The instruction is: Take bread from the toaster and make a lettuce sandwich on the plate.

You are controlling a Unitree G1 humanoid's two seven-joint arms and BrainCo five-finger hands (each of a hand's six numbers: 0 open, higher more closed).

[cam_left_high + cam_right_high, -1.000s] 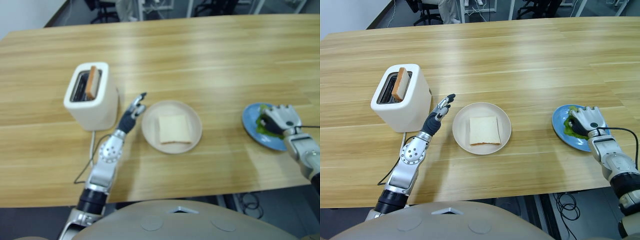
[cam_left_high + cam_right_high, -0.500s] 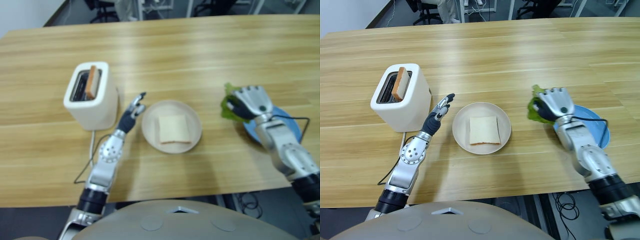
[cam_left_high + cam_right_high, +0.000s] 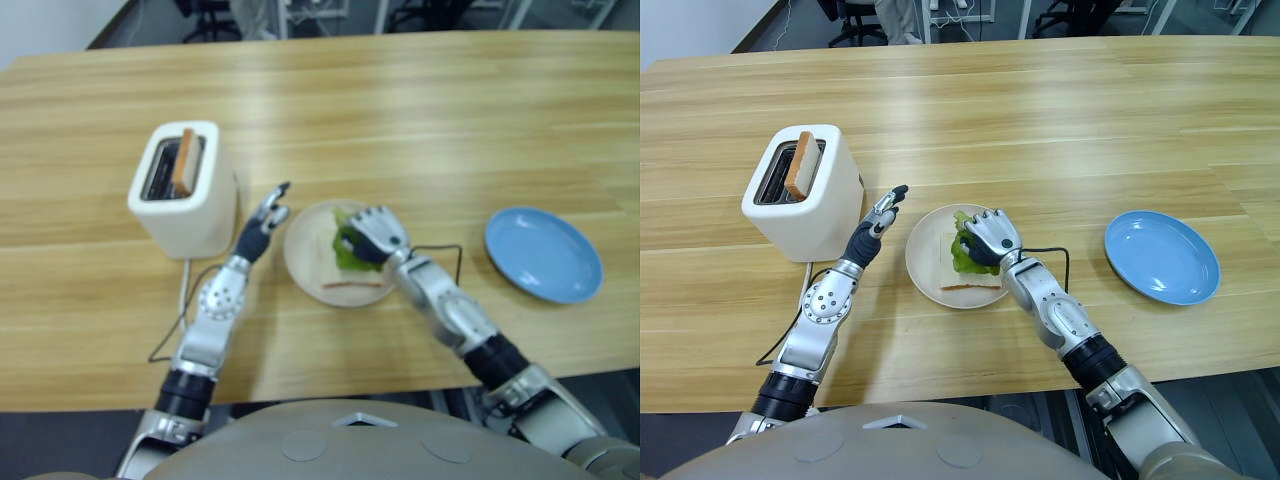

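Note:
A white toaster stands at the left with one browned slice of bread sticking up from its slot. The beige plate in the middle holds a white bread slice. My right hand is over that slice, shut on a green lettuce leaf that hangs just above or against the bread. My left hand rests between toaster and plate, fingers stretched out, holding nothing.
An empty blue plate lies at the right. The toaster's cable trails toward the near table edge beside my left arm. Bare wooden tabletop stretches behind the plates.
My right hand lifted the lettuce off the blue plate and carried it left to the bread on the beige plate. The left hand stayed put.

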